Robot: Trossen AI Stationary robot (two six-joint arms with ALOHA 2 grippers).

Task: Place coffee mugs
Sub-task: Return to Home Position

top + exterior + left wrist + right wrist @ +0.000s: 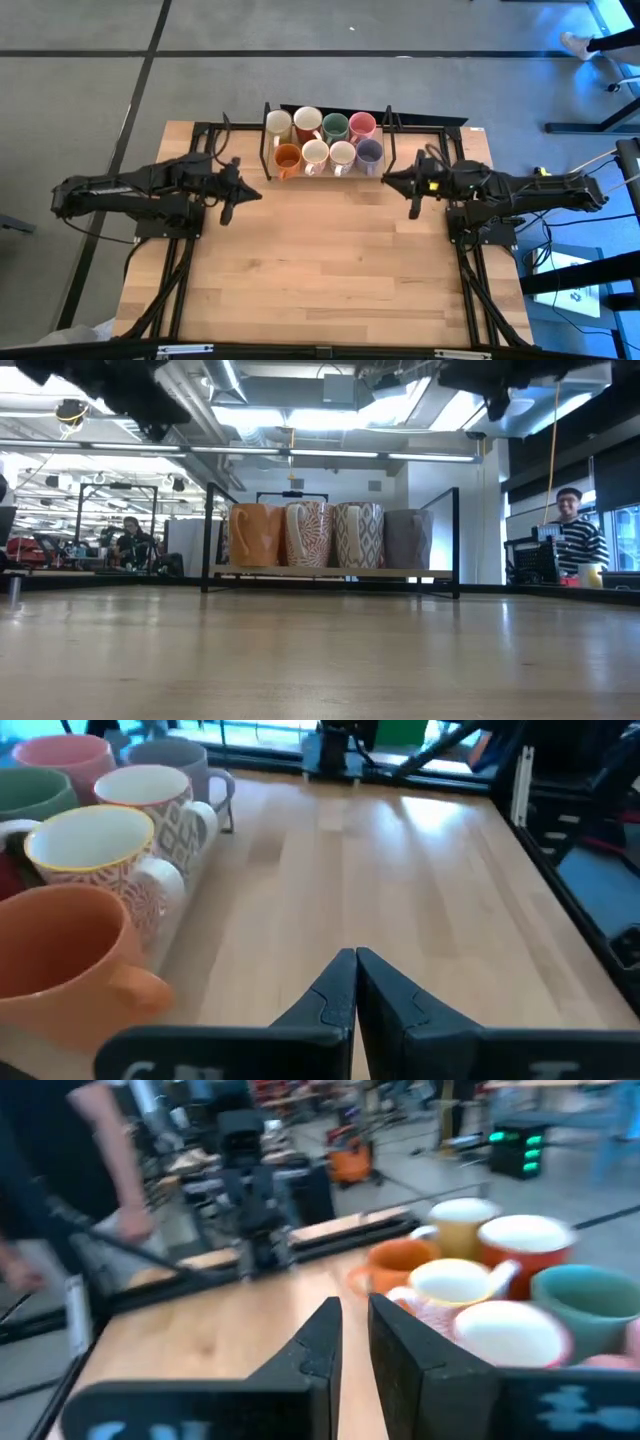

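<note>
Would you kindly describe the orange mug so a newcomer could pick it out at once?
Look to the black wire rack at the far edge of the wooden table, holding eight mugs in two rows. The orange mug sits at the left end of the nearer row, beside a patterned white mug. It alone is plain orange.

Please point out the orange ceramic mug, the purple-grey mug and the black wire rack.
Orange round ceramic mug [287,157]: high view, its open top.
Purple-grey ceramic mug [369,151]: high view, its open top.
Black wire rack [208,538]: low view, its left upright post.
</note>
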